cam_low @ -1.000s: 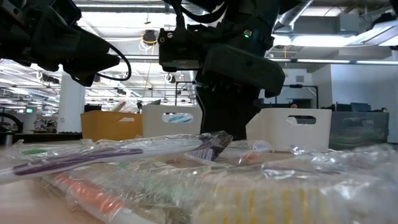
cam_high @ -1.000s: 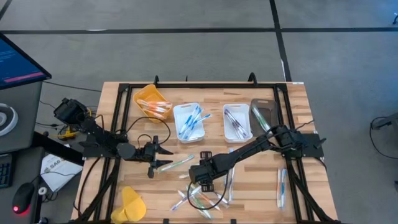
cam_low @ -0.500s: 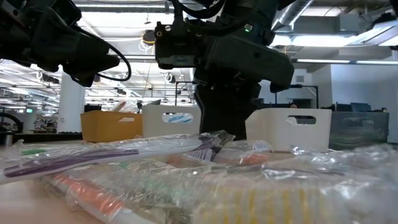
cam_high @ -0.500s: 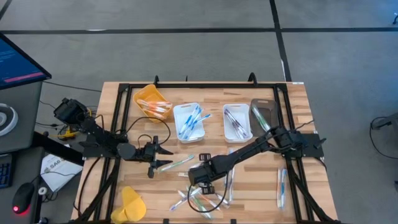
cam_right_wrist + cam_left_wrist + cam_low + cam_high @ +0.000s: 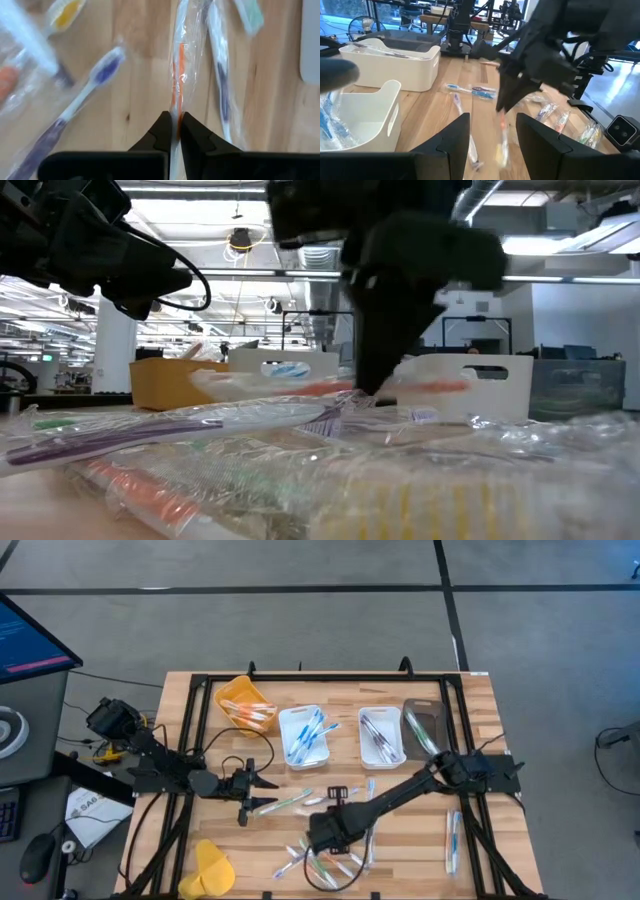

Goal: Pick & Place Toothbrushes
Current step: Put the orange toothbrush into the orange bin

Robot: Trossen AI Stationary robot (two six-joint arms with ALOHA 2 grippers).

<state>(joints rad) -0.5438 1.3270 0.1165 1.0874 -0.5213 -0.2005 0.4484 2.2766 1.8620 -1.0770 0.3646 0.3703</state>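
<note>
Four trays stand in a row across the upper middle of the high view: a yellow tray (image 5: 246,702) with orange-accented brushes, a white tray (image 5: 303,736) with blue ones, a second white tray (image 5: 380,735) with grey ones, and a dark tray (image 5: 424,722) holding what looks like one green brush — sorting by colour is judged partly done. Remaining: a loose pile of wrapped toothbrushes (image 5: 322,858) at lower centre, a green toothbrush (image 5: 285,802) left of centre, a purple-and-white brush and two blue ones (image 5: 370,786) at centre and a pair (image 5: 452,837) at lower right. Right gripper (image 5: 173,123), low over the pile at lower centre of the high view, has its fingers pinched on an orange-handled toothbrush (image 5: 178,62) in clear wrap; the low view shows that brush lifted clear of the table, level with the trays behind. Its likely destination is the yellow tray. Left gripper (image 5: 491,132) waits at centre-left of the high view, fingers apart, holding nothing. Legible writing: none on brushes or trays — print on a paper sheet (image 5: 88,812) beside the table, lower left, is too small to read.
</note>
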